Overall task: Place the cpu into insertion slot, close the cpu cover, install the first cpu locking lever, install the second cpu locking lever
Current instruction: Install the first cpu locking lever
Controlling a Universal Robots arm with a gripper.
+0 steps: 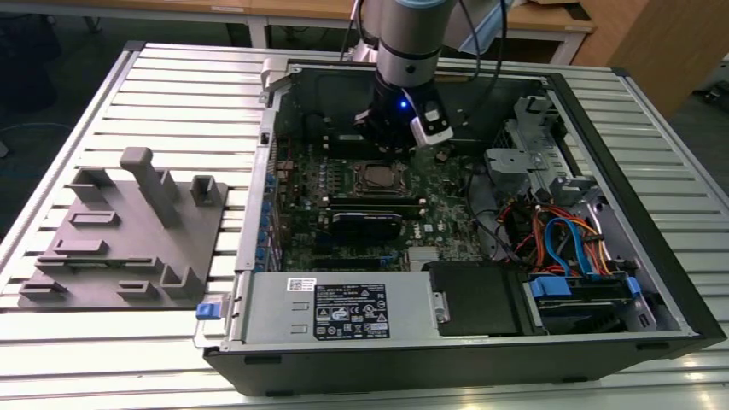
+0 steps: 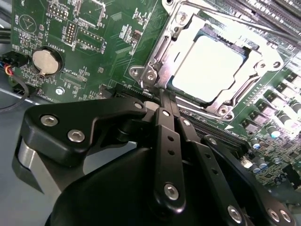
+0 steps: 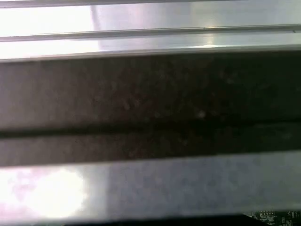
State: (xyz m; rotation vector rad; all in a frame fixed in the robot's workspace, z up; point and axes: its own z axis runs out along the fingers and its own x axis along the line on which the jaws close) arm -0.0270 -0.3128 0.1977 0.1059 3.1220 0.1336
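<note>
Second wrist view: gripper point(image 2: 162, 98) at socket's corner, fingers point(image 2: 162, 136) pressed together, tips against frame edge.
Cpu point(image 2: 207, 66): seated flat in insertion slot point(image 2: 237, 45).
Cpu cover point(image 2: 164, 47): down over chip, metal top showing through window.
Exterior view: arm point(image 1: 405, 43) down inside open computer case point(image 1: 456, 367), above green motherboard point(image 1: 445, 231).
Coin battery point(image 2: 46, 61): on board, well apart from socket.

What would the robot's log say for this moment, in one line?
cpu: seated in insertion slot | cpu cover: down over cpu | gripper: shut, tips at cover's corner
</note>
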